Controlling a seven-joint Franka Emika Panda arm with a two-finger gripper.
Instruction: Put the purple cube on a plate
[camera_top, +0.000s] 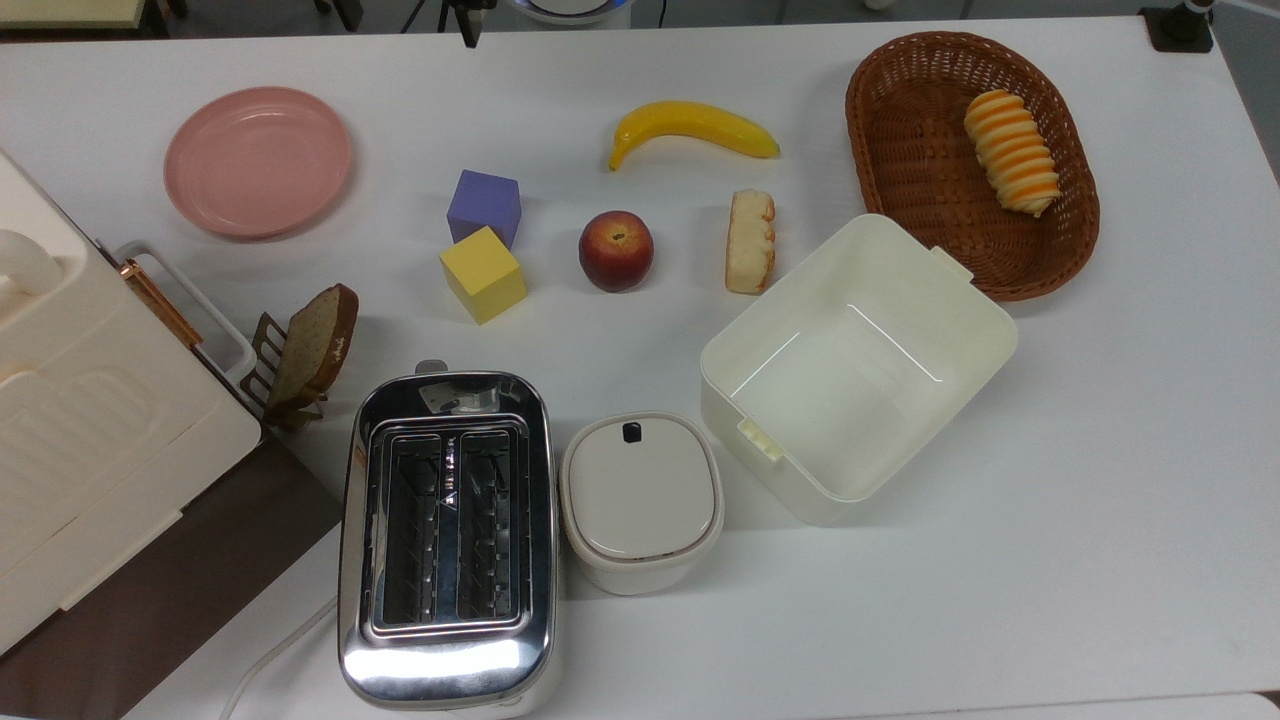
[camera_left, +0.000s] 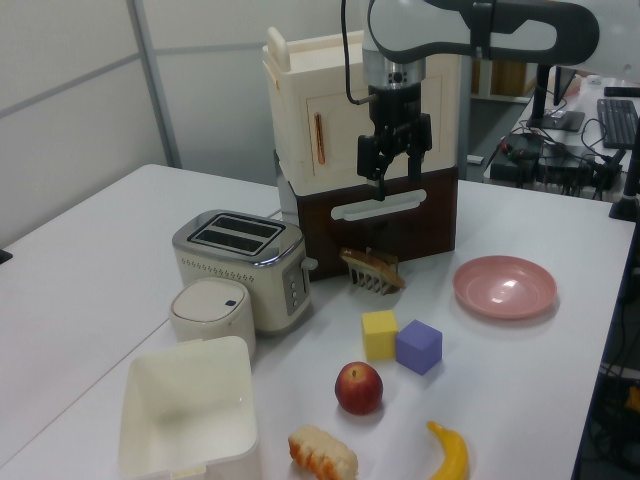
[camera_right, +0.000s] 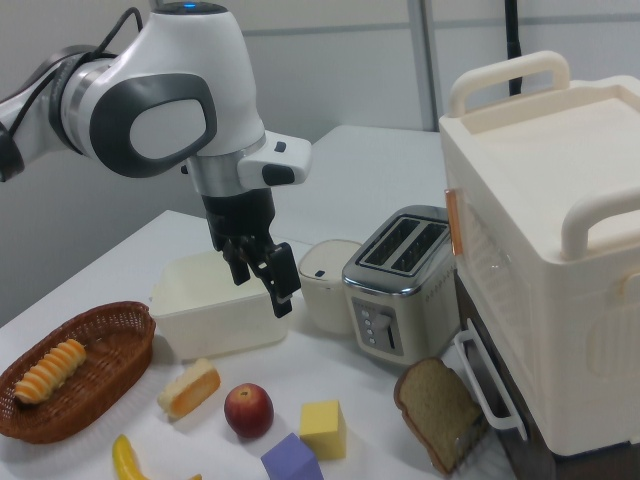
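Closest to the top view's lens sits the chrome toaster (camera_top: 447, 540), and from it my eye goes up to the tool (camera_left: 393, 168), which hangs high over the bench (camera_top: 1050, 560) in the left view with its fingers fully apart and nothing between them. It looks parked clear of everything, so I would judge the pickup not yet begun. Below and toward the left view's near side, the purple cube (camera_top: 484, 207) rests flat on the bench, touching or very nearly touching the yellow cube (camera_top: 483, 274) at one lower corner in the top view. That neighbour is the tight spot: fingers closing across the purple block probably want the faces turned away from the yellow one. An apple (camera_top: 616, 250) lies near on the top view's right, a banana (camera_top: 692, 128) farther off. The plate (camera_top: 258, 160) lies bare, well apart on the top view's left, with open white surface between it and the block, so the carry seems unobstructed. A bread slice in its rack (camera_top: 305, 352) and the cream cabinet (camera_top: 80, 420) stand beyond that path, near the top view's left edge.
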